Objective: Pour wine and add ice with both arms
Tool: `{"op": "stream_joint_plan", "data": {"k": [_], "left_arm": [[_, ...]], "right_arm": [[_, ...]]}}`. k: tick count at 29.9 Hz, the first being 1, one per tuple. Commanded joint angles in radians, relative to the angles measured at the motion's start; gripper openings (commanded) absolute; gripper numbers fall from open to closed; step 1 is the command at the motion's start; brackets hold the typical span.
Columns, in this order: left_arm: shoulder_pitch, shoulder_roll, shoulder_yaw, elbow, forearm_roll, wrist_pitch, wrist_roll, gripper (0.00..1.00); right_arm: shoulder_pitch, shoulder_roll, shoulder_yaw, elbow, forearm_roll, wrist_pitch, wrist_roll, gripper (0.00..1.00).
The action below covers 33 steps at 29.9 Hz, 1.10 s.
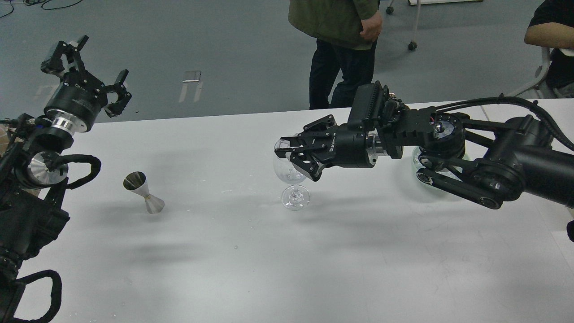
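Note:
A clear stemmed wine glass (287, 172) stands mid-table, its bowl leaning left. My right gripper (283, 150) reaches in from the right to the glass's rim, touching the bowl. Its fingertips are closed on a small clear ice cube (281, 144) over the glass's mouth. More ice (419, 156) lies in a pale green bowl (415, 167), mostly hidden behind my right arm. My left gripper (92, 67) is open and empty, raised high at the far left beyond the table's back edge. No wine bottle shows.
A steel double-cone jigger (144, 193) stands tilted on the left of the white table (287, 269). A person in a green jacket (341, 18) stands behind the far edge. Another person's arm (549, 33) is at the top right.

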Motion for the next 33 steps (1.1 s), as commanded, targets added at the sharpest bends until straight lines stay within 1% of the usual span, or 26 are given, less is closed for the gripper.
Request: {"op": "stream_joint_plan", "data": {"k": [1,10,16,27,30,32,33], "left_arm": [[-0.002,-0.009,0.002,0.0,0.0,0.0,0.0,0.98],[-0.014,-0.009,0.003,0.0,0.0,0.0,0.0,0.98],[-0.028,-0.009,0.061,0.0,-0.002,0.0,-0.002,0.98],[-0.026,-0.01,0.063,0.0,-0.003,0.0,-0.002,0.98],[-0.025,-0.012,0.063,0.002,-0.003,0.0,-0.002,0.98],[-0.026,-0.011,0.063,0.0,-0.003,0.0,-0.002,0.98],[-0.026,-0.01,0.063,0.0,-0.003,0.0,-0.002,0.98]], "right_arm": [[0.002,-0.004,0.001,0.004,0.002,-0.001,0.0,0.0],[0.029,-0.008,0.002,0.01,0.003,-0.001,0.001,0.0],[0.043,-0.011,0.002,0.012,0.005,-0.001,0.008,0.0],[0.036,-0.001,0.002,0.012,0.008,-0.001,0.011,0.01],[0.026,-0.001,0.001,0.012,0.008,-0.001,0.011,0.02],[0.026,-0.001,0.002,0.014,0.008,-0.001,0.011,0.07],[0.026,-0.001,0.002,0.014,0.008,-0.001,0.011,0.07]]}}
